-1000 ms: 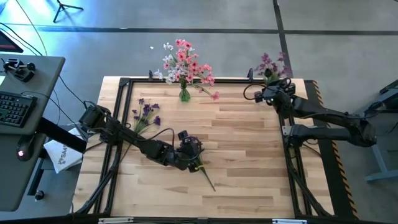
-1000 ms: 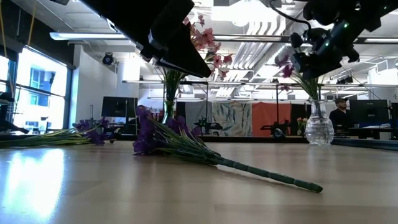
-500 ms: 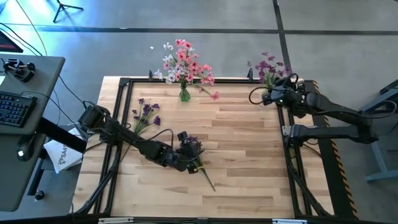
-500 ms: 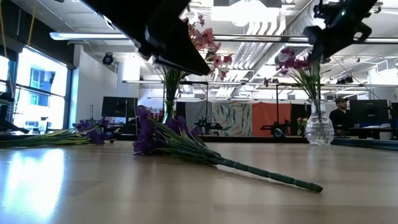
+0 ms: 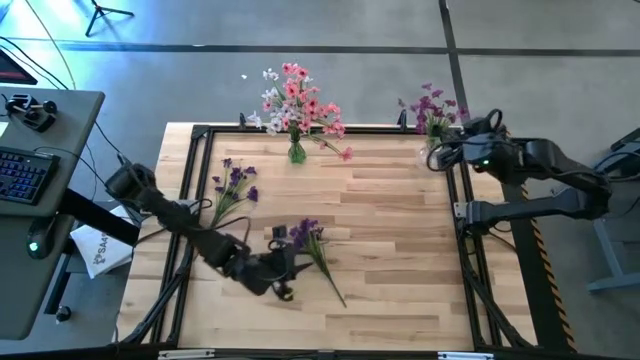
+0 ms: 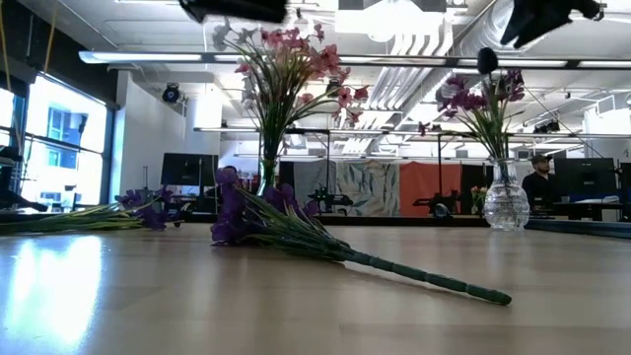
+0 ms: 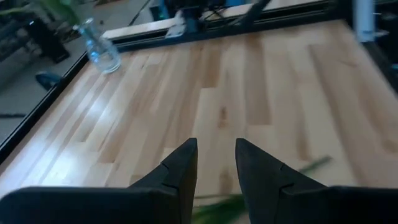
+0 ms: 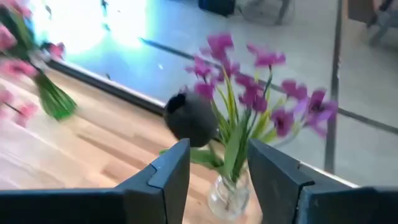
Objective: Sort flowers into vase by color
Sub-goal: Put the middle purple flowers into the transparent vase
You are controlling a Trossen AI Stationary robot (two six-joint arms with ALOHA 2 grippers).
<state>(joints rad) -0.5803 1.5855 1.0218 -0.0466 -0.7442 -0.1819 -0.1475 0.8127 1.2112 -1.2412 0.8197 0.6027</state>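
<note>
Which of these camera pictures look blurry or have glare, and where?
Left wrist view: the green stem beside the left gripper is smeared. Right wrist view: the purple flowers and pink flowers are soft, with bright glare on the floor behind. Low view: window glare reflects on the table. High view: sharp and evenly lit.

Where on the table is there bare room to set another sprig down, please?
The widest bare wood lies right of the purple sprig at table centre, reaching to the right frame rail. The front strip is bare too. It is crowded at the left gripper, the left-edge purple bunch, the pink-flower vase and the purple-flower vase.
</note>
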